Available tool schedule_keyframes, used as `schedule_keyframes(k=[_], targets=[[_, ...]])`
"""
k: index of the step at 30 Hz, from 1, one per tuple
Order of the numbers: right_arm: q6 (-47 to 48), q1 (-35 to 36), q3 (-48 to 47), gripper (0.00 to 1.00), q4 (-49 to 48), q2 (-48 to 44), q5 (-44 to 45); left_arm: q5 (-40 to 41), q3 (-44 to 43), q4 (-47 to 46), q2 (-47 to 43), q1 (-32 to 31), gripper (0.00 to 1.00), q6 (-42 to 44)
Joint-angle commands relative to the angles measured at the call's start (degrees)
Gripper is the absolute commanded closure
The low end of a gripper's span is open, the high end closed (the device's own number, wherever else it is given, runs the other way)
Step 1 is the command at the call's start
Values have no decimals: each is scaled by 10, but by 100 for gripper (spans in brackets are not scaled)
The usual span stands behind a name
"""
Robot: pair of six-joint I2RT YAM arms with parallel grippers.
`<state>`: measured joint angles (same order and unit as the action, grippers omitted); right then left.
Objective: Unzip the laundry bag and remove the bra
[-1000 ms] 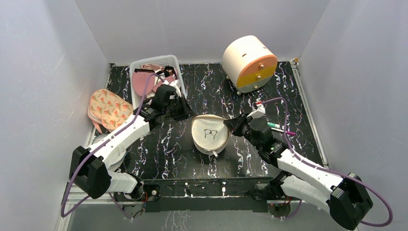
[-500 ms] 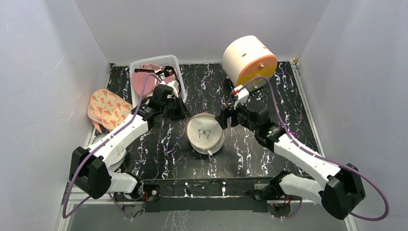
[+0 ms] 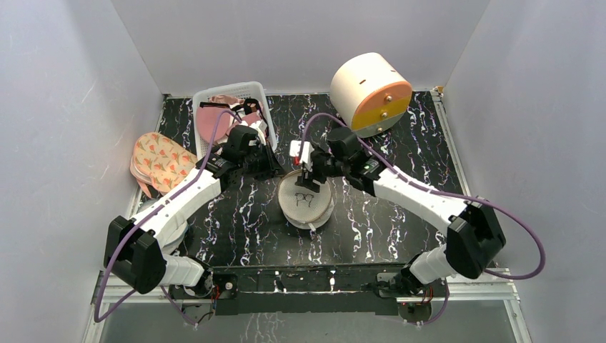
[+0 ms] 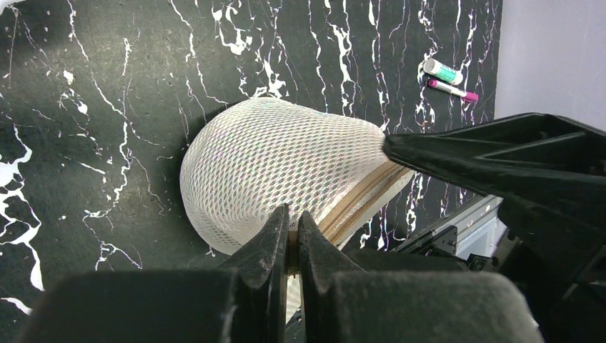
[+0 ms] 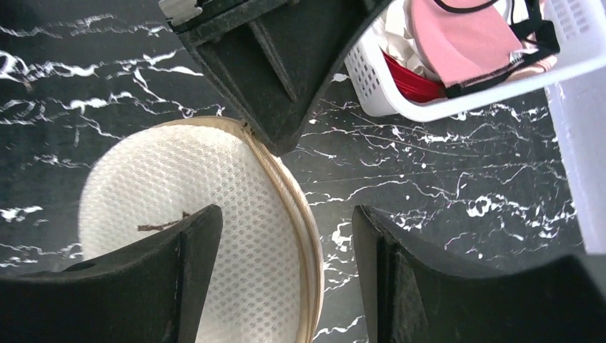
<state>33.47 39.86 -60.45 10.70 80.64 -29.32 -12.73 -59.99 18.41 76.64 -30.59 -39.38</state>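
The laundry bag [image 3: 306, 201] is a round white mesh pouch with a tan zipper band, lying mid-table. My left gripper [image 3: 277, 168] is at its far-left rim, shut on a small tan zipper tab [image 4: 293, 244] at the zipper band. My right gripper [image 3: 311, 176] hovers open over the bag's far edge, close to the left fingers. In the right wrist view its fingers [image 5: 286, 214] straddle the zipper rim [image 5: 304, 236] without touching it. The bra is hidden.
A white basket [image 3: 207, 100] of pink garments stands at the back left, just behind the left gripper. A floral pouch [image 3: 161, 161] lies left of it. A cream-and-orange round drawer unit [image 3: 369, 93] sits back right. Two markers [image 4: 446, 78] lie right of the bag.
My right gripper let go of the bag's right edge, opened, and swung left and back over the bag's far rim. The bag slid slightly left. The left gripper stayed shut in place.
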Motion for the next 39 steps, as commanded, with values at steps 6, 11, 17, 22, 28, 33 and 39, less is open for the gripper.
schedule_keyframes(k=[6,11,17,22,28,33,39], targets=[[116,46,-70,44,17,60,48,-20,-7,3,-9,0,100,2],[117,62,-63,56,6,65,57,-18,-7,6,-9,1,100,4],[38,61,-66,82,-18,65,72,-16,-7,9,-8,0,100,5],[-22,35,-44,97,-26,56,56,-8,-4,15,-14,0,100,5],[-120,-70,68,100,-145,-15,-30,15,0,25,-26,0,100,9],[-182,-152,127,100,-197,-45,-84,15,8,24,-29,0,100,9],[-262,-208,181,100,-243,-58,-87,15,20,22,-34,0,100,8]])
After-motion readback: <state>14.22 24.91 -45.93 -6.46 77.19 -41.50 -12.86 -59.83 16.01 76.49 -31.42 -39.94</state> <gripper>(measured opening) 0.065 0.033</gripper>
